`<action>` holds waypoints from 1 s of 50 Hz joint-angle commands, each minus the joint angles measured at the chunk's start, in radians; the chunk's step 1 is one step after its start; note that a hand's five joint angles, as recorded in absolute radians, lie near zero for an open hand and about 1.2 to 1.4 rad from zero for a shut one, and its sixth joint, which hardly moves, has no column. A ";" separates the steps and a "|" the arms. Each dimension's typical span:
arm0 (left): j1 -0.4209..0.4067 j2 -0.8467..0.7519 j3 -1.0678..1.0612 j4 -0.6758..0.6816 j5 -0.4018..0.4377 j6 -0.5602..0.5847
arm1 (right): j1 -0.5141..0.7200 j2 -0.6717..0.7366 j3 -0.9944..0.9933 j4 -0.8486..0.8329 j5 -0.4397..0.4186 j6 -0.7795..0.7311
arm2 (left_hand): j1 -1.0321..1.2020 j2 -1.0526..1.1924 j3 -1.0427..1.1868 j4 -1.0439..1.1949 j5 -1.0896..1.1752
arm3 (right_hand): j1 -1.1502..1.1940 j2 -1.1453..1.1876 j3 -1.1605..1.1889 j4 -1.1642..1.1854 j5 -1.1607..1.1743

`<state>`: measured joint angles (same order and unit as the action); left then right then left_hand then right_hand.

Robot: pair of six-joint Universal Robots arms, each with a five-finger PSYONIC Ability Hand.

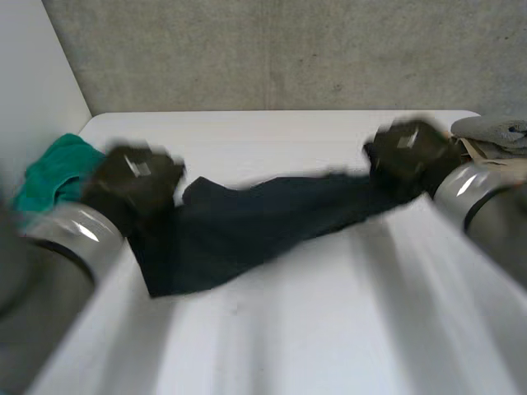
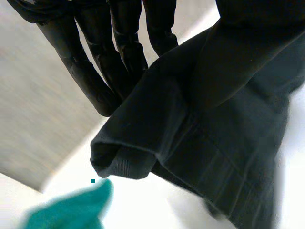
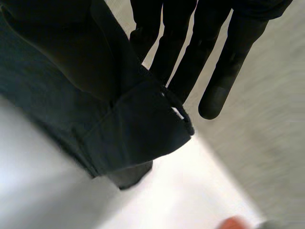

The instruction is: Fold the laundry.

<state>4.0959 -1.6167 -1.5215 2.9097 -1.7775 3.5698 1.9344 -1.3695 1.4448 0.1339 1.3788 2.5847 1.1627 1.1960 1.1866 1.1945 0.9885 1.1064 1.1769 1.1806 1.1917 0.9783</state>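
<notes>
A dark navy garment (image 1: 247,226) hangs stretched between my two hands above the white table (image 1: 329,329). My left hand (image 1: 132,177) holds its left end and my right hand (image 1: 408,152) its right end. In the left wrist view the straight fingers (image 2: 109,57) lie behind a hemmed edge of the garment (image 2: 190,129) and the thumb presses it from the front. The right wrist view shows the same kind of pinch: fingers (image 3: 209,47) behind a folded hem of the garment (image 3: 124,129), thumb on top.
A green cloth (image 1: 53,173) lies at the table's left edge, also below the left hand (image 2: 71,207). A grey cloth (image 1: 494,130) sits at the back right corner. A concrete wall stands behind the table.
</notes>
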 commanded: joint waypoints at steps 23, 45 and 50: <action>0.179 -0.429 0.822 -0.499 0.190 -0.007 | 0.021 0.335 -0.684 0.331 0.015 0.011 | 0.234 0.200 0.210 0.202 0.233 | 0.290 0.219 0.216 0.205 0.243; 0.199 -0.400 1.014 0.376 0.155 -0.106 | 0.075 0.444 -0.940 -0.501 0.149 0.130 | 0.234 0.200 0.210 0.202 0.233 | 0.290 0.219 0.216 0.205 0.243; 0.211 -0.399 0.845 0.298 0.107 -0.097 | 0.061 0.466 -0.905 -0.399 0.097 0.135 | 0.234 0.200 0.210 0.202 0.233 | 0.290 0.219 0.216 0.205 0.243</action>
<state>4.2977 -2.0130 -0.5274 3.2940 -1.6299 3.4557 2.0061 -0.9231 0.5118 -0.3741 1.5264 2.7180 1.1627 1.1992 1.1905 1.1951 1.0006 1.1270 1.1806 1.1912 1.1965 1.0095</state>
